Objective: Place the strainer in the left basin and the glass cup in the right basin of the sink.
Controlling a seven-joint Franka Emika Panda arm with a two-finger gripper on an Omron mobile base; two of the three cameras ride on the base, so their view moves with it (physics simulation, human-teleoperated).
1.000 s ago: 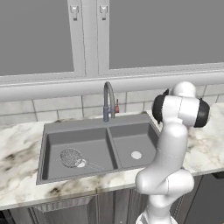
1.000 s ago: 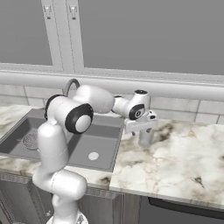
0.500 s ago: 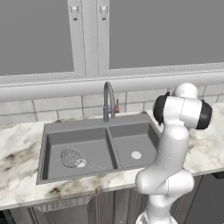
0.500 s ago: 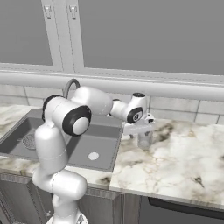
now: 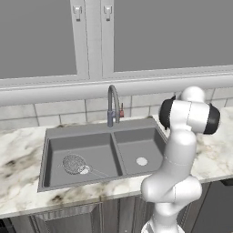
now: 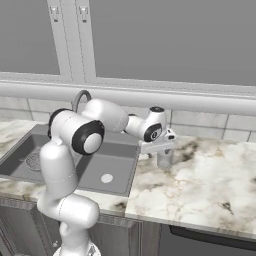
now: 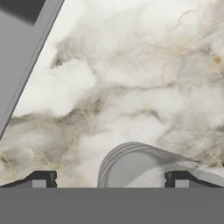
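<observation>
The two-finger gripper (image 7: 109,180) hangs spread wide over the small clear glass cup (image 6: 164,158) on the marble counter (image 6: 210,175) near the dark grey sink's (image 5: 54,136) right edge; the silvery mesh strainer (image 5: 74,164) lies in the wider left basin (image 5: 98,152).

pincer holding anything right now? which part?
Nothing held. The pincer is open, its tips either side of the glass cup's rim on the counter, not closed on it.

A marble counter (image 6: 200,185) is seen with the sink (image 5: 101,150) set into it. The glass cup (image 6: 165,157) is stood upright on the counter, just right of the sink.
</observation>
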